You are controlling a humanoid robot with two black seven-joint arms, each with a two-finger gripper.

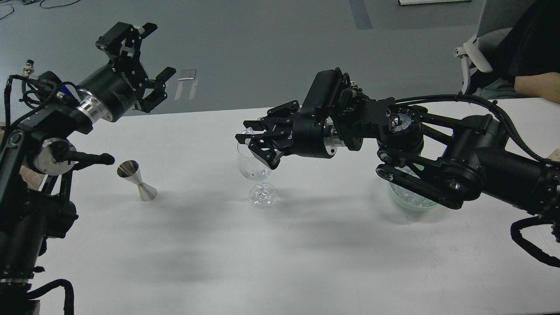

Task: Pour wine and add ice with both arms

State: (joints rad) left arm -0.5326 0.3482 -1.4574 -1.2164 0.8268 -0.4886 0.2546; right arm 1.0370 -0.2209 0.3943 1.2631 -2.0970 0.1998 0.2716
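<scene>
A clear stemmed wine glass [256,164] stands on the white table [280,253] at its middle. My right gripper [247,141] is right over the glass's rim, shut on a small clear ice cube [248,132]. The ice [413,199] lies in a pale green bowl [400,205] at the right, mostly hidden behind my right arm. My left gripper [151,52] is open and empty, raised high at the far left, away from the glass.
A steel jigger [136,180] stands on the table left of the glass, under my left arm. A person's arm [536,87] and a chair [474,57] are at the far right, past the table's back edge.
</scene>
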